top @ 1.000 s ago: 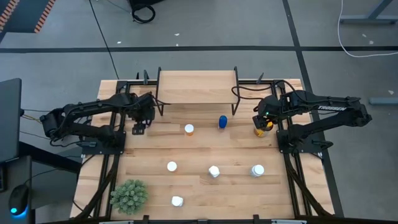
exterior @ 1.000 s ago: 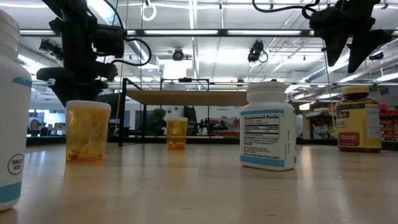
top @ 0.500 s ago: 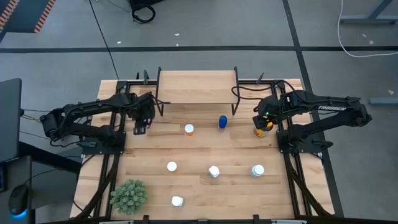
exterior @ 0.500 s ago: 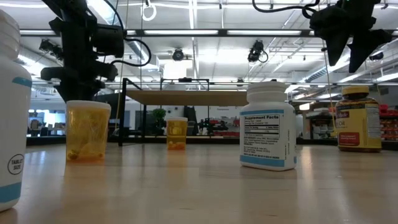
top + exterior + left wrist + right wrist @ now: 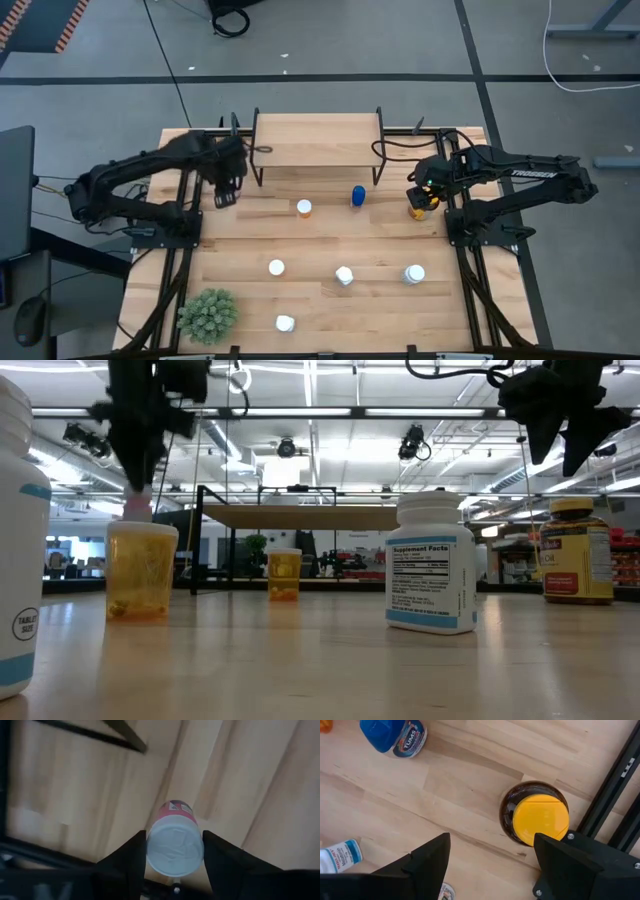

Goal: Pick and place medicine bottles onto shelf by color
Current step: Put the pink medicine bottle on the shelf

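Left tool (image 5: 172,852) gripped pink bottle (image 5: 175,845) above worktop (image 5: 320,250); right tool (image 5: 490,857) spread over yellow-capped amber bottle (image 5: 536,819).

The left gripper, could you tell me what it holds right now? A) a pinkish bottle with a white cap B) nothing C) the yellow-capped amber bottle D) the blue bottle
A: in the left wrist view the left gripper has its jaws closed on either side of the pinkish bottle with a white cap, and in the low view that bottle hangs clear above the table.
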Action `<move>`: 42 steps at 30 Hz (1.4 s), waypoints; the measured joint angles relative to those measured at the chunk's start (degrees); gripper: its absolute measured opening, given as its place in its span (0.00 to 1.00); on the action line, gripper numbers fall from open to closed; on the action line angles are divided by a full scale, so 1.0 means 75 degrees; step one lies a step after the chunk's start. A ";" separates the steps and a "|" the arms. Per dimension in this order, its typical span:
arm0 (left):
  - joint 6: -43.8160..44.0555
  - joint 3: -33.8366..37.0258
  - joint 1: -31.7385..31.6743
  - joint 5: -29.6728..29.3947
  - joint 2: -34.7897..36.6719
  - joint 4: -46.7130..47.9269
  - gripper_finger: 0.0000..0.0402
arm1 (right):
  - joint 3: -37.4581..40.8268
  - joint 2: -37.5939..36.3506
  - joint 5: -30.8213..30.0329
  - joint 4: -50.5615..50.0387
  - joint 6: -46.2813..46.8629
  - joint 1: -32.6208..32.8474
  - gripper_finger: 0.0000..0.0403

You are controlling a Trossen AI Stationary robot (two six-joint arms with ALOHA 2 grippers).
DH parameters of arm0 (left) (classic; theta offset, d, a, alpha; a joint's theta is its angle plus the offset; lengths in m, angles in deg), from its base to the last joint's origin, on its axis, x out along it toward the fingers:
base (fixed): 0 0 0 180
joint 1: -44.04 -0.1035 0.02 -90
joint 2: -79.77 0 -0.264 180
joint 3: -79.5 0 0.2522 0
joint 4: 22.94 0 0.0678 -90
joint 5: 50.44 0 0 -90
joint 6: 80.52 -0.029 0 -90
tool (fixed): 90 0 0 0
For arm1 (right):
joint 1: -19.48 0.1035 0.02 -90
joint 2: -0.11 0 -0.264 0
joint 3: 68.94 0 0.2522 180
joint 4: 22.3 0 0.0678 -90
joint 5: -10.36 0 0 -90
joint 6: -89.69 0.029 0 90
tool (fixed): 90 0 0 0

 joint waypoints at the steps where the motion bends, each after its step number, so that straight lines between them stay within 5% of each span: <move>1: 0.0017 -0.0346 0.0000 -0.0008 0.0000 0.0178 0.42 | 0.0000 0.0000 0.0000 0.0000 0.0000 0.0000 0.74; 11: -0.0209 -0.2828 -0.0246 -0.0319 -0.0263 0.0629 0.42 | -0.0001 0.0000 0.0000 0.0154 -0.0093 0.0001 0.74; 23: -0.1283 -0.5663 -0.0406 -0.0695 -0.2530 0.1280 0.44 | -0.0002 0.0000 0.0050 0.0181 -0.0184 0.0001 0.74; 42: -0.2500 -0.7752 -0.1884 -0.0883 -0.5437 0.1082 0.46 | -0.0001 0.0000 -0.0196 0.1402 -0.0296 0.0001 0.74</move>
